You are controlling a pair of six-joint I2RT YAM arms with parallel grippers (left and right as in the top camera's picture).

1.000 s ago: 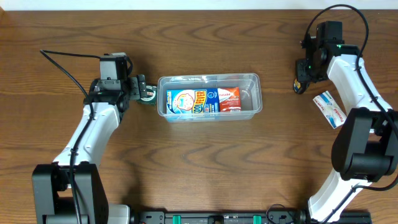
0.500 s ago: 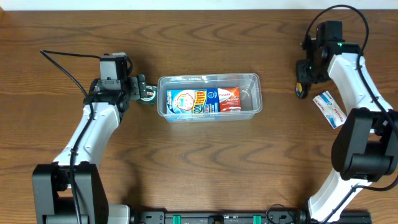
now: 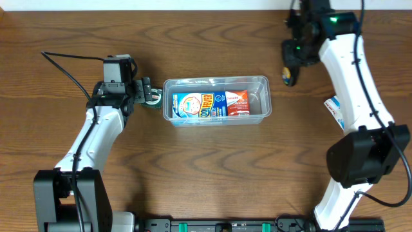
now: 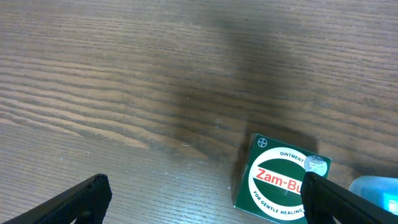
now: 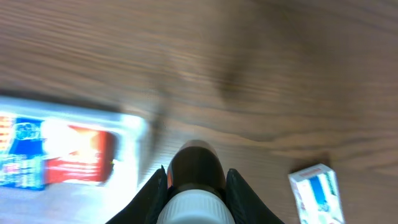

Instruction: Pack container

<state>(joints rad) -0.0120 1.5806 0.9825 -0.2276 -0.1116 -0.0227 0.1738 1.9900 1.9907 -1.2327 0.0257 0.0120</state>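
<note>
The clear container point(image 3: 265, 84) sits mid-table and holds a blue packet point(image 3: 193, 105) and a red packet point(image 3: 237, 102). It shows blurred in the right wrist view point(image 5: 134, 134). My right gripper point(image 3: 291, 69) is shut on a small dark bottle with a white cap point(image 5: 196, 171), held in the air to the right of the container. My left gripper point(image 3: 149, 94) is open just left of the container, beside a green Zam-Buk box point(image 4: 280, 180) that lies near its right finger point(image 4: 348, 202).
A white and blue packet point(image 3: 335, 108) lies on the wooden table at the right, partly under my right arm; it also shows in the right wrist view point(image 5: 316, 190). A black cable point(image 3: 67, 71) runs at the far left.
My right gripper has carried the dark bottle left and toward the far side, nearer the container. The left arm has not moved.
</note>
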